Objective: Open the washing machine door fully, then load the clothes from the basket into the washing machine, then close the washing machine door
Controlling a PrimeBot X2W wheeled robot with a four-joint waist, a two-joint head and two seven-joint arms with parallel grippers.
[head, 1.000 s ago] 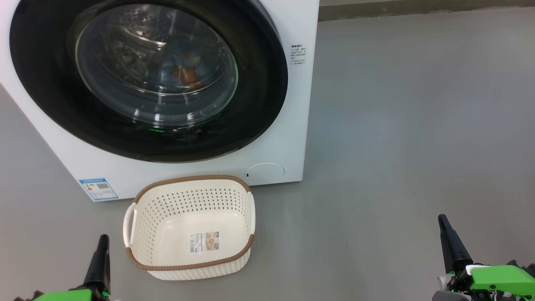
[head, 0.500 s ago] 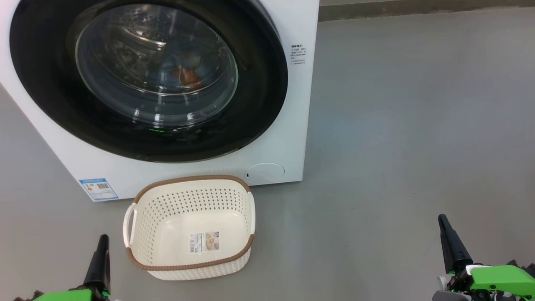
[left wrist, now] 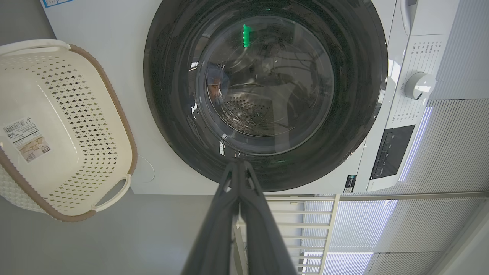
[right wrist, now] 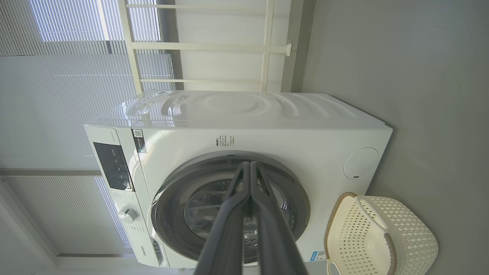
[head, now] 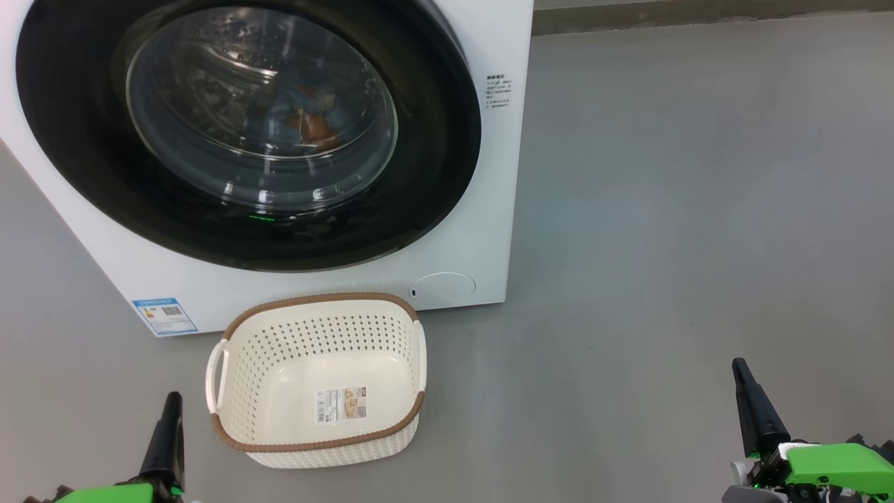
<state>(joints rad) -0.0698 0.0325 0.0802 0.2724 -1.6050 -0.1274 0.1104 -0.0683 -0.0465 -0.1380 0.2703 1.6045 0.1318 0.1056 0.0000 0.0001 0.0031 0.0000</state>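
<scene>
Empty basket just right of closed left claw; closed right claw well apart.

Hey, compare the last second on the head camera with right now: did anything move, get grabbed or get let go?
Nothing visibly changed. The left gripper and the right gripper stay shut and empty at the lower corners. The washing machine door is still closed, with the clothes seen through it, and the basket stands empty on the floor in the same spot.
</scene>
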